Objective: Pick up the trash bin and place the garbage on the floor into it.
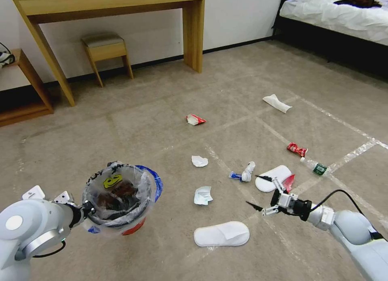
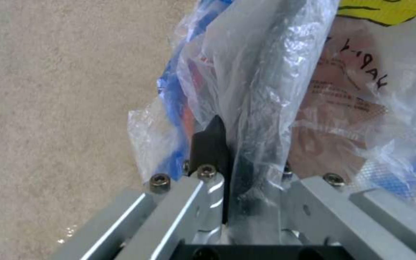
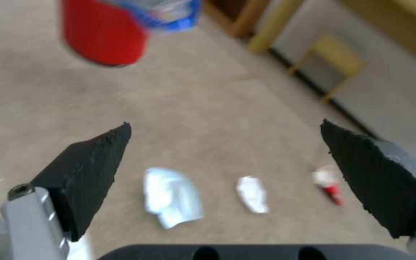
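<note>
My left gripper [image 1: 85,211] is pinched on the rim and clear liner of the trash bin [image 1: 121,200], holding the red bucket off the floor [image 1: 161,111] at the lower left of the head view; the yellow smiley sticker [image 1: 112,181] faces up inside it. My right gripper [image 1: 258,192] hangs at the lower right with its fingers spread wide, nothing between them, above the litter. Around it lie a white slipper [image 1: 221,233], a second slipper [image 1: 274,178], crumpled paper [image 1: 202,195], a red wrapper [image 1: 195,119] and a small bottle [image 1: 316,167].
</note>
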### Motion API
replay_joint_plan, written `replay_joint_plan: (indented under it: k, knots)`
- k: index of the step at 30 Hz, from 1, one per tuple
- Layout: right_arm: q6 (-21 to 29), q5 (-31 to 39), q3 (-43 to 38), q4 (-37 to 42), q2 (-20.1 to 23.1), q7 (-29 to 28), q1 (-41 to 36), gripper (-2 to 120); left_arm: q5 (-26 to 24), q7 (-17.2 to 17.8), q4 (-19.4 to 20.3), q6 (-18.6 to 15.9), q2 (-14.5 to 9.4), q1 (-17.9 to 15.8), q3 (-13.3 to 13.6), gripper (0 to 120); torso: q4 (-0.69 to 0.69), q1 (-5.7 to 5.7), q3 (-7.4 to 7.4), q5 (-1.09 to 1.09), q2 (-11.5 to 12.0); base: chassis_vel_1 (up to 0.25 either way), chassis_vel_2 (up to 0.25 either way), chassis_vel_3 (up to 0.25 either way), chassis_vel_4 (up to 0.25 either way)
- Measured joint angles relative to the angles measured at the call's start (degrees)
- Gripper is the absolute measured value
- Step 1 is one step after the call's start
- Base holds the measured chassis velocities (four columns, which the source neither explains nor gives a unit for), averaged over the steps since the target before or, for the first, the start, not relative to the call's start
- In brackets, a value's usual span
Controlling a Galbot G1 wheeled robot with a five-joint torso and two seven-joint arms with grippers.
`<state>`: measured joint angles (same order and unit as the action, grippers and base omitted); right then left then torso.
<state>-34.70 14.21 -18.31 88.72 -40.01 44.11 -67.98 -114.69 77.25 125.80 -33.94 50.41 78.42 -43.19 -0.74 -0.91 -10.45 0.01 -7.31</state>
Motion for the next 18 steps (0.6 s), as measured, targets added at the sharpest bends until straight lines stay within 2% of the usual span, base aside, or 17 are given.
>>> replay_joint_plan:
  k: [1,3,8,18]
  knots:
    - [0.0,0.0,0.0,0.0,0.0,0.0,0.0,100,0.0,0.0,0.0,0.0,0.0,0.0,0.0,4,0.0,0.0,0.0,0.0,0.0,0.0,0.0,0.0,0.0]
    - [0.4,0.3,3.7,-0.3,3.6,1.1,1.5,100,0.0,-0.2,-0.6,0.0,-0.3,-0.6,0.5,4,-0.04,0.0,0.0,-0.02,0.0,0.0,0.0,0.0,0.0]
    - [1.1,1.0,7.6,-0.5,7.9,2.4,2.7,100,-0.1,-0.6,-1.3,-0.2,-0.4,-1.6,1.3,4,-0.06,-0.01,0.0,-0.02,0.0,0.0,0.0,0.0,0.0]
    - [1.8,-1.7,16.3,-1.5,12.1,3.3,5.8,100,0.4,-0.9,-0.7,-0.4,0.7,-0.7,1.2,4,-0.03,-0.01,0.0,0.0,0.0,0.0,0.0,0.0,0.0]
